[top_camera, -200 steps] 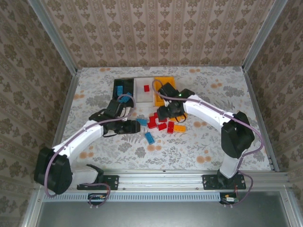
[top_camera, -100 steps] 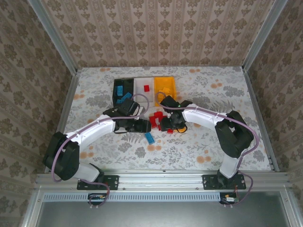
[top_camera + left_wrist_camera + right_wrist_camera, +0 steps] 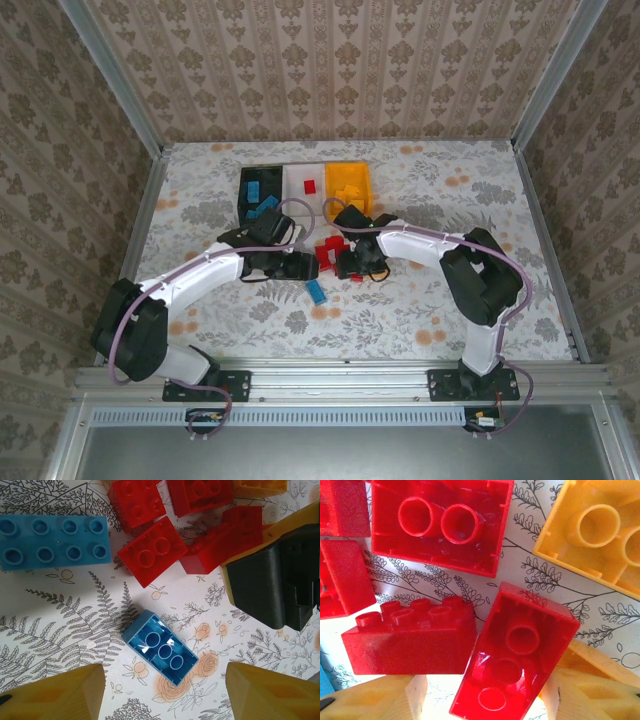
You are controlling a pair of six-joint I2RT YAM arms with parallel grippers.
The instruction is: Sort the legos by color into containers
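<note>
The black (image 3: pixel 257 190), white (image 3: pixel 304 184) and orange-yellow (image 3: pixel 348 181) containers stand in a row at the back, with legos inside. Loose legos lie in front of them. My left gripper (image 3: pixel 303 266) (image 3: pixel 162 692) is open, low over an upside-down blue brick (image 3: pixel 160 647) that lies just ahead of its fingertips (image 3: pixel 55 695). A long blue brick (image 3: pixel 52 541) and red bricks (image 3: pixel 152 550) lie beyond. My right gripper (image 3: pixel 346 264) (image 3: pixel 482 702) is open around an upside-down red brick (image 3: pixel 517 662); its right finger (image 3: pixel 585 695) is against the brick, and a gap shows on the left.
The upside-down blue brick (image 3: pixel 316 291) lies alone on the floral table (image 3: pixel 420 300) nearer the arm bases. An orange-yellow brick (image 3: pixel 600 535) and more red bricks (image 3: pixel 440 522) crowd the right gripper. The two grippers are close together. Metal rails and patterned walls enclose the table.
Both grippers have moved in over the loose pile, the left one to the right and the right one down. The right jaws have narrowed a little.
</note>
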